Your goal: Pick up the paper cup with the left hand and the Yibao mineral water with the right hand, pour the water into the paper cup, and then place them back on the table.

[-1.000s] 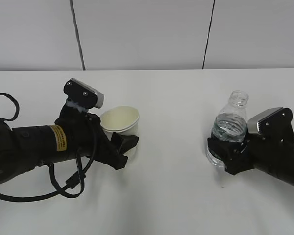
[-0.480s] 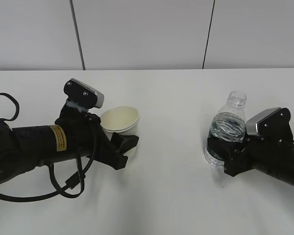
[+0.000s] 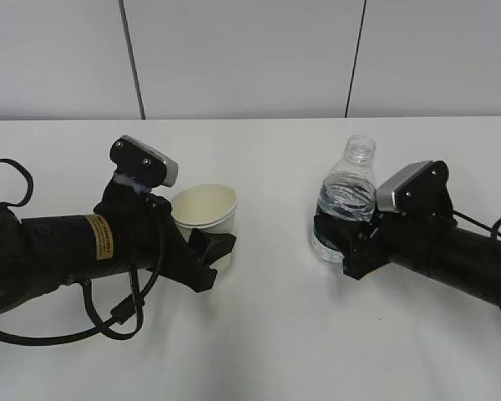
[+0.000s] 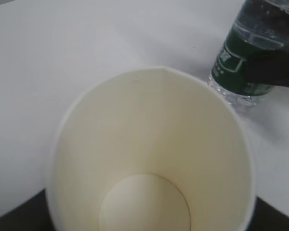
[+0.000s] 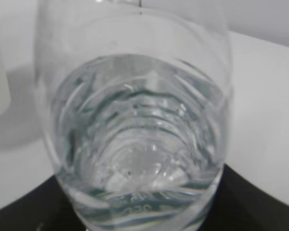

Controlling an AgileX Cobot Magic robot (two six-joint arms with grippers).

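Observation:
The white paper cup sits upright in my left gripper, which is shut on it, left of centre on the white table. The left wrist view looks into its cream inside, which holds no water. My right gripper is shut on the Yibao mineral water bottle, upright, uncapped, lifted and tilted slightly. The bottle's green label shows at the upper right of the left wrist view. The right wrist view is filled by the bottle with water in it.
A pale wall with two dark vertical seams stands behind the table's far edge. Black cables loop beside the left arm. The right arm's grey block sits beside the bottle.
My right gripper has carried the bottle left toward the cup and a little higher. The left arm and cup have stayed still.

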